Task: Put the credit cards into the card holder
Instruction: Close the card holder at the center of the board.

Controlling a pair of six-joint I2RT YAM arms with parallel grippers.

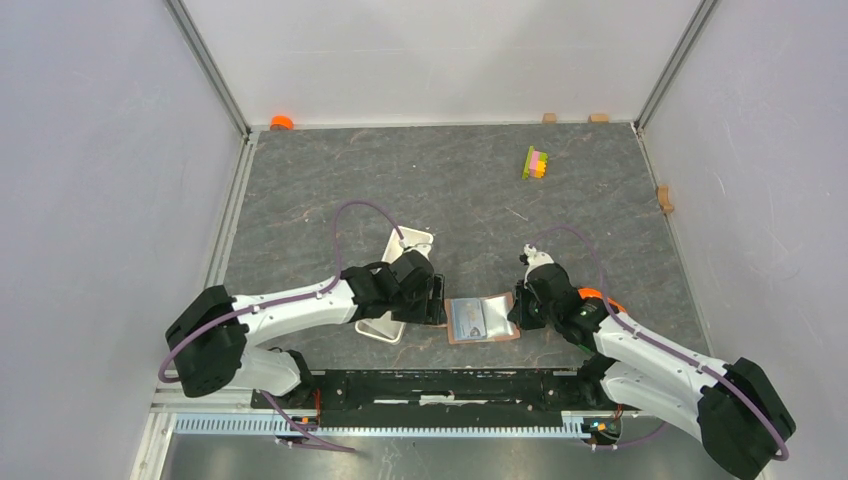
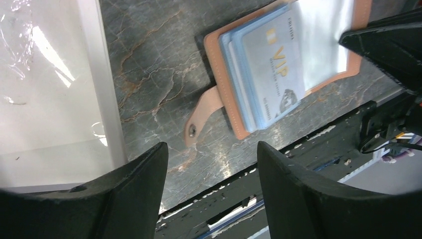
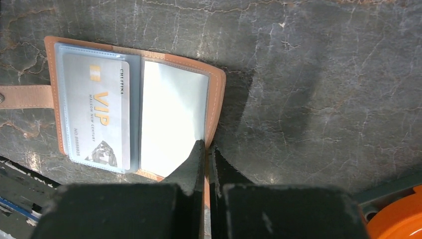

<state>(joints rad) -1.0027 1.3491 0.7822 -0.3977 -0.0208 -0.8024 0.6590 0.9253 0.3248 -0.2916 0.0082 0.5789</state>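
Dark, veined stone-look tabletop [image 1: 420, 180] fills the booth, with pale panels on three sides. Nearest the arm bases, the card holder [image 2: 213, 59] lies open and flat between the two wrists, its snap strap [image 2: 206, 112] sticking out toward the left arm. The credit cards [image 3: 94, 114] sit stacked in its left half, a pale one printed VIP on top. The right half shows a bare clear sleeve [image 3: 171, 114]. The right gripper [image 3: 205, 145] has its fingers pinched almost together on the holder's right-hand edge, with brown leather showing in the slit between them. The left gripper [image 2: 211, 149] hangs just beside the strap, fingers spread wide and holding nothing. A long white tray [image 2: 97, 74] lies under the left wrist, near the holder but apart from it, running away at a slant. Well beyond, a small stack of coloured blocks [image 1: 536, 163] rests toward the far right. An orange cap [image 1: 281, 122] sits in the far left corner.
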